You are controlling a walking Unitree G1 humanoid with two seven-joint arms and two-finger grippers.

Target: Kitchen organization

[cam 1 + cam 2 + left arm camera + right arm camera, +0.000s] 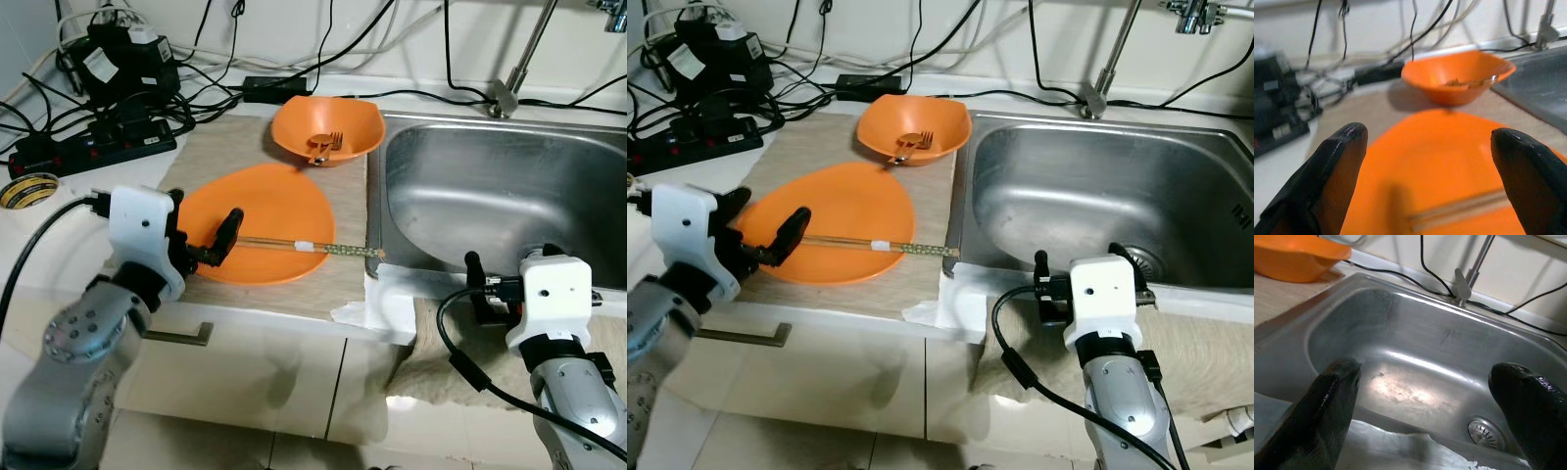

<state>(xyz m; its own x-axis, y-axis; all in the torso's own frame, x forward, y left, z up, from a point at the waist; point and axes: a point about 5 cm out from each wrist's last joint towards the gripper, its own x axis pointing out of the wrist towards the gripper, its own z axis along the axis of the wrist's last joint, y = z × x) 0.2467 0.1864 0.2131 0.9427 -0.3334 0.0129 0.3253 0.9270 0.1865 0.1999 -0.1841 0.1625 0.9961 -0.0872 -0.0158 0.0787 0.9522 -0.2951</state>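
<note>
- Left eye view: the left gripper point(217, 243) hovers at centre left over the left rim of the orange plate point(284, 196), fingers spread and empty. The chopsticks point(294, 245) lie across the plate just right of it, tips overhanging toward the sink point(431, 176). To pick them up well, I judge it should go lower with the fingers straddling both sticks squarely
- Right eye view: the right gripper point(1043, 286) waits at lower right by the sink's front edge, idle; the orange bowl point(911, 122) with a fork point(916, 142) sits in the upper middle
- Left wrist view: both fingertips point(1344, 147) stand wide apart, the chopsticks low between them
- Right wrist view: parted fingers point(1337, 387) frame the basin and its drain point(1484, 431)
</note>
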